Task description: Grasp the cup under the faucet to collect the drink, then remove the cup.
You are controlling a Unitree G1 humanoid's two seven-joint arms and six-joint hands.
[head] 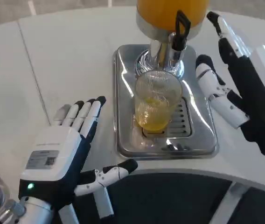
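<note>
Nearest you, your left hand (60,156) hovers above the table (67,60), fingers apart, holding nothing. Beyond it the clear cup (156,105) stands on the steel drip tray (123,116) under the faucet (179,35), partly filled with orange drink. Treat it as thin, slick plastic that buckles and slops if squeezed; take it round the middle, gently. Your right hand (237,79) hovers spread and empty just beside the tray. Lift clear of the tray's raised rim and the dispenser (170,11) above; open table lies left.
</note>
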